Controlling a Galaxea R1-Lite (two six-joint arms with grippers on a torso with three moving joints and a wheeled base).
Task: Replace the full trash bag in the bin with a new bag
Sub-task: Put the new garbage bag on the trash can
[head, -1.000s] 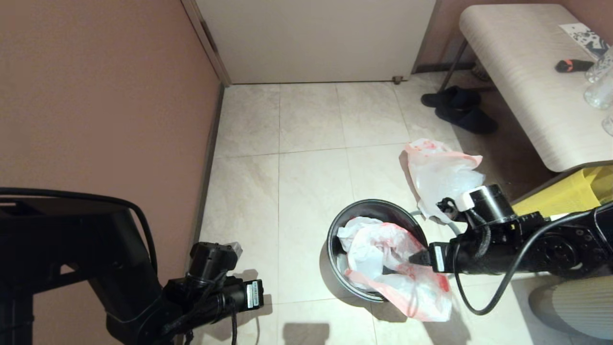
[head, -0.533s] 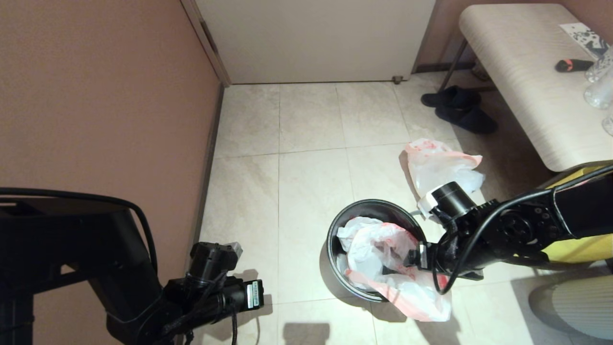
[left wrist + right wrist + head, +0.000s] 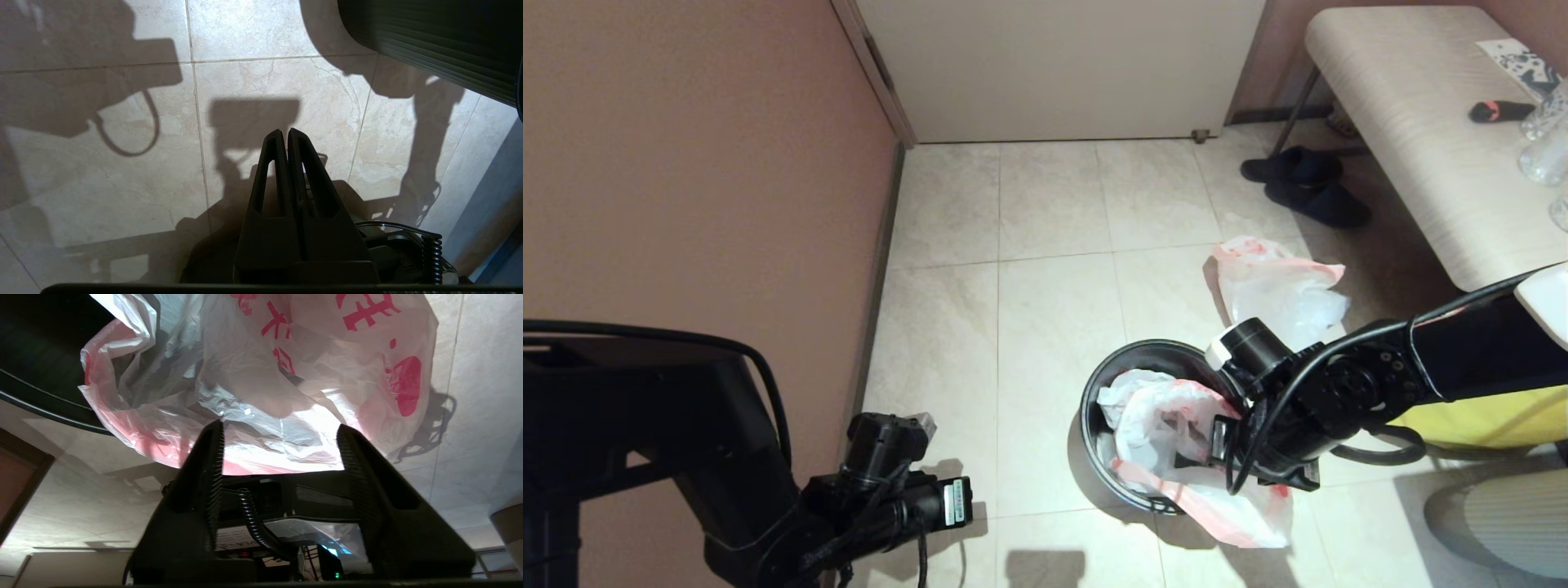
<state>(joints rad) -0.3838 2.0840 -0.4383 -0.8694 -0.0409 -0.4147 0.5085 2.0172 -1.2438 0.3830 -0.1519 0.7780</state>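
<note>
The round black bin (image 3: 1092, 392) stands on the floor tiles at centre right. The new bag (image 3: 1168, 433), thin white plastic with a pink band and red print, lies crumpled in the bin and spills over its near rim onto the floor. My right arm (image 3: 1298, 408) reaches over the bin's right side. My right gripper (image 3: 280, 426) is open, and the new bag (image 3: 286, 375) hangs just past its fingertips, with the bin's dark wall (image 3: 41, 355) beside it. A second, puffed-up white and pink bag (image 3: 1278, 286) stands behind the bin. My left gripper (image 3: 284, 132) is shut and parked low at the near left.
A brown wall runs along the left and a door closes the far end. A pale bench (image 3: 1421, 122) stands at the right with dark slippers (image 3: 1307, 189) beside its leg. A yellow bag (image 3: 1478, 408) sits behind my right arm.
My right arm has swung left and in over the bin's right rim, onto the draped bag. Its jaws have narrowed. The left arm has not moved.
</note>
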